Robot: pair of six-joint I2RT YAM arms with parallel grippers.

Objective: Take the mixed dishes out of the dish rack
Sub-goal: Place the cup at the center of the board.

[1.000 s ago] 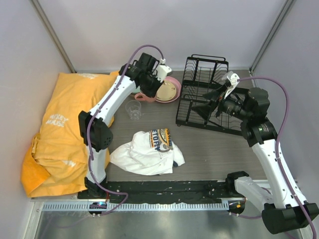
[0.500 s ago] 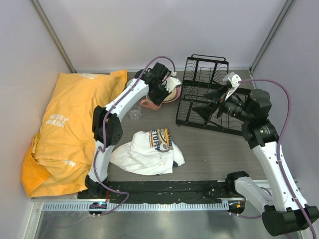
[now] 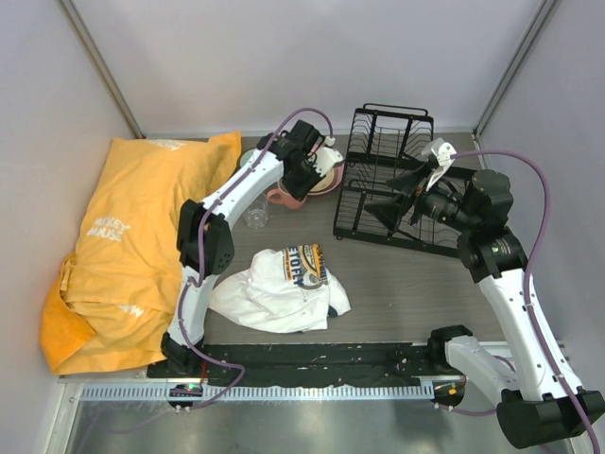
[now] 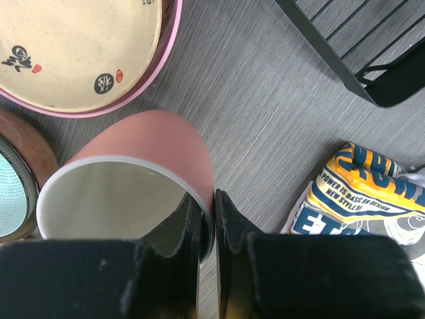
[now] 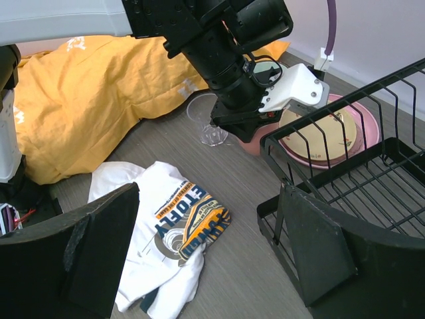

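Grey woodgrain table (image 3: 397, 274), pale walls. Dish rack (image 3: 392, 180) far right, long axis near-far. Left gripper (image 4: 207, 222) pinching pink mug (image 4: 136, 176) rim, mouth tilted. Right gripper (image 5: 206, 252) spread wide, holding nothing.

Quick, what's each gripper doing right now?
Left gripper: shut on the pink mug's rim.
Right gripper: open, holding nothing, above the dish rack.

Pink mug (image 3: 284, 197) mostly behind left arm; bowls barely visible
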